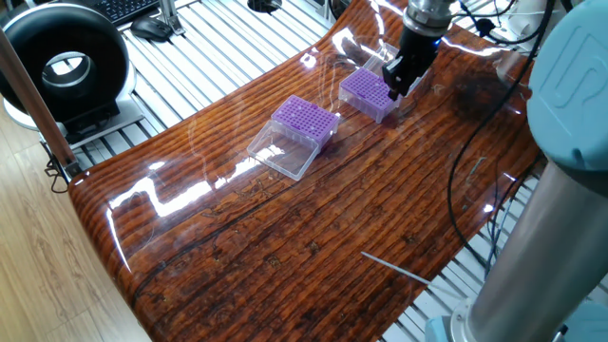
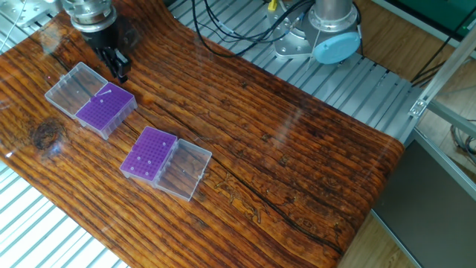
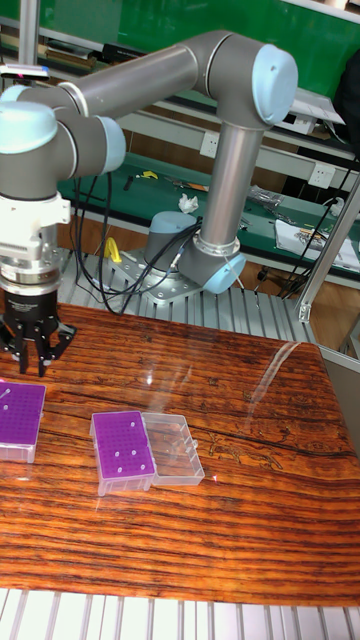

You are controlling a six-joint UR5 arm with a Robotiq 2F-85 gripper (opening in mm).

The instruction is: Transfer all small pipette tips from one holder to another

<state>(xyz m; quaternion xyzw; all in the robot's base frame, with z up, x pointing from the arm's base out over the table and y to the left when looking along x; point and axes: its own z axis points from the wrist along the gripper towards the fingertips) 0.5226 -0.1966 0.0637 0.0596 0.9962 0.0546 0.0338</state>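
Two purple boxes stand open on the wooden table, each with a clear lid beside it. The far box [image 1: 367, 92] [image 2: 106, 112] [image 3: 20, 412] carries one pale small pipette tip [image 2: 105, 94] [image 3: 5, 393] at a slant on its top. The near box [image 1: 306, 118] [image 2: 148, 153] [image 3: 122, 452] shows a few small pale dots in its grid of holes. My gripper [image 1: 399, 80] [image 2: 119, 70] [image 3: 35, 360] hangs just above and behind the far box, not touching it. Its fingers are about half open and I can see nothing between them.
A clear lid [image 2: 72, 89] lies beside the far box and another [image 2: 186, 170] beside the near box. A thin pale cable tie sticks out from the arm. A black round fan [image 1: 62, 59] stands off the table. The arm's base [image 2: 331, 33] and cables sit at the back.
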